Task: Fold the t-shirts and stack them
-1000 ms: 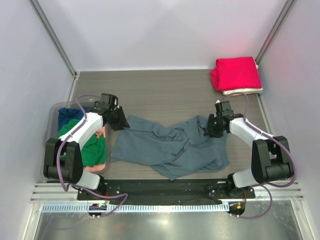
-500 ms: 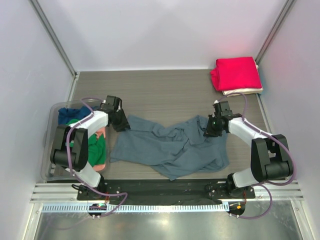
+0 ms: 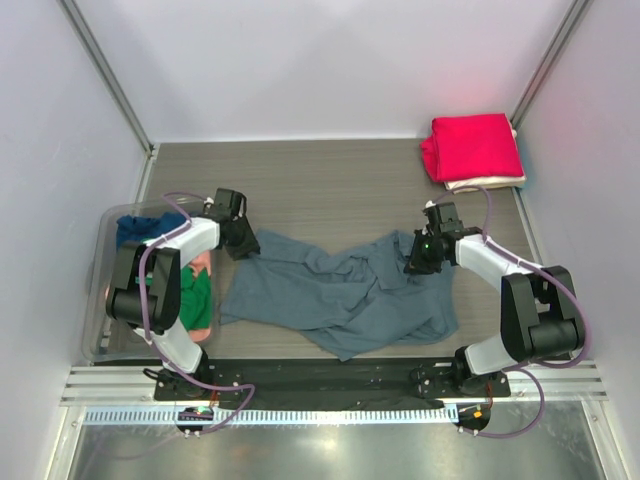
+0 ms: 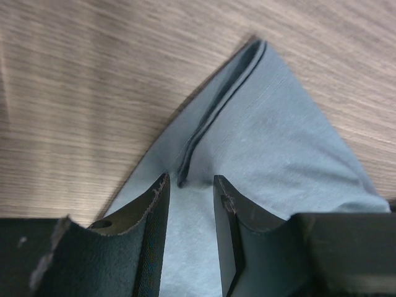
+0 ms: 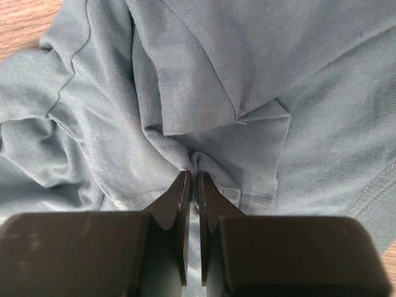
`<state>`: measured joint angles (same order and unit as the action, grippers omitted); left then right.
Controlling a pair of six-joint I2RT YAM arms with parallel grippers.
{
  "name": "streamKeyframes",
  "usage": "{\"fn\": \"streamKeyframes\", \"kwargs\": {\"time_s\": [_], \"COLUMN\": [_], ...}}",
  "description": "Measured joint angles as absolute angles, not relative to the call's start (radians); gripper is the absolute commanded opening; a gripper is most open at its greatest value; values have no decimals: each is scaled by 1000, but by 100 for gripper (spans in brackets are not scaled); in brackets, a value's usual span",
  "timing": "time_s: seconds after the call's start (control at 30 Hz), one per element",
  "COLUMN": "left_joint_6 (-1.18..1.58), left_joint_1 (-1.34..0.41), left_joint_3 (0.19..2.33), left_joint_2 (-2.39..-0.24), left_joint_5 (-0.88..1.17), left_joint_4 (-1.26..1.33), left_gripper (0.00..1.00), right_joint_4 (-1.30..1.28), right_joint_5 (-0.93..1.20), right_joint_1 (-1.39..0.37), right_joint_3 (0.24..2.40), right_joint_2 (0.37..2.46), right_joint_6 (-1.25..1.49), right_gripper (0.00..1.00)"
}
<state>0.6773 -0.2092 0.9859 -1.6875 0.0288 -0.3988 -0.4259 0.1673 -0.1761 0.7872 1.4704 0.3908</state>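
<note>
Bin [image 3: 97,300] first: a clear plastic tub at the table's left edge. It held a navy shirt [image 3: 135,228] at its far end, a green shirt [image 3: 198,302] nearer, and a salmon-pink shirt [image 3: 203,265] showing between them. In the far right corner a red shirt [image 3: 472,145] lay folded square on a cream shirt [image 3: 490,183]. The grey-blue t-shirt [image 3: 340,290] sprawled across the middle of the wood-grain table [image 3: 330,185], soft knit cloth rumpled into ridges. Its left corner lay flat and pointed, with a stitched hem. The left gripper [image 4: 190,182] stood over that corner, fingers partly spread astride the hem. The right gripper [image 5: 193,176] had its fingers pressed together on a small pucker of the cloth at the shirt's right side.
</note>
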Motion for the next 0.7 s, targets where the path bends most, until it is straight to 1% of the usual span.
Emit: {"fn": "streamKeyframes", "kwargs": {"time_s": [0.47, 0.53, 0.6, 0.7], "left_joint_6": [681, 681, 681, 682], "left_joint_1": [-209, -209, -209, -210], "left_joint_3": [1021, 1021, 1021, 1021], "left_joint_2": [-1704, -1713, -1720, -1723], "left_joint_5": [25, 25, 25, 27], "left_joint_4": [-392, -393, -393, -393], "left_gripper": [35, 31, 24, 17], "right_joint_4": [-418, -417, -415, -415], "right_joint_5": [176, 177, 178, 179], "right_joint_1": [-181, -181, -181, -181], "right_joint_3": [787, 787, 787, 787], "right_joint_2": [1481, 1483, 1485, 1486], "right_joint_6": [391, 391, 391, 391], "right_gripper": [1, 1, 1, 1]}}
